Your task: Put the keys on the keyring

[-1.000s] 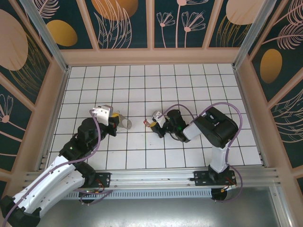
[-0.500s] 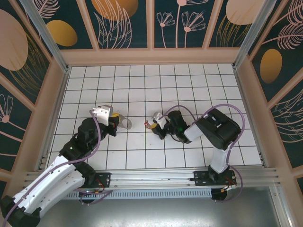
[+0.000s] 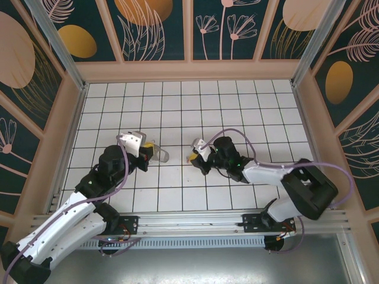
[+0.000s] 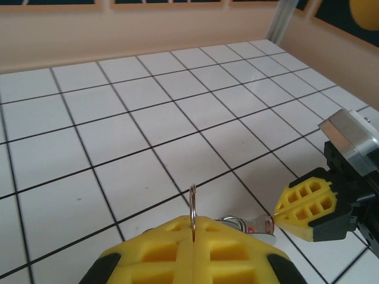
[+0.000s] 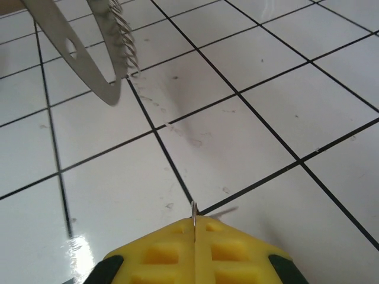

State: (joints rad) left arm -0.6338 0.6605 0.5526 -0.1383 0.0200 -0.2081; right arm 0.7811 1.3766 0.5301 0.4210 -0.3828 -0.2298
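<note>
Near the middle of the tabletop (image 3: 249,100), the threading step was judged to be in hand. Neither piece lay loose, and the two were held close together but apart. The left claw (image 3: 146,155) was seen fully closed, with a thin metal ring (image 4: 193,204) of the keyring (image 3: 160,155) pinched edge-on between its yellow pads. The pale strap (image 5: 77,56) and a short coil of wire (image 5: 122,44) stood out beyond it, above the tiles. The right claw (image 3: 196,158) was likewise closed tight. A thin sliver of metal standing out between its pads was taken to be the key (image 5: 194,212), though its red head could not be made out clearly — only a speck of red (image 4: 254,225) was glimpsed just beside that claw's tip in the left wrist view. No key was yet seen on the ring. For the next move, it was judged that the key's hole would have to be lined up with the ring's split end and slid along it — a fine alignment, with little margin for tilt in either claw.
</note>
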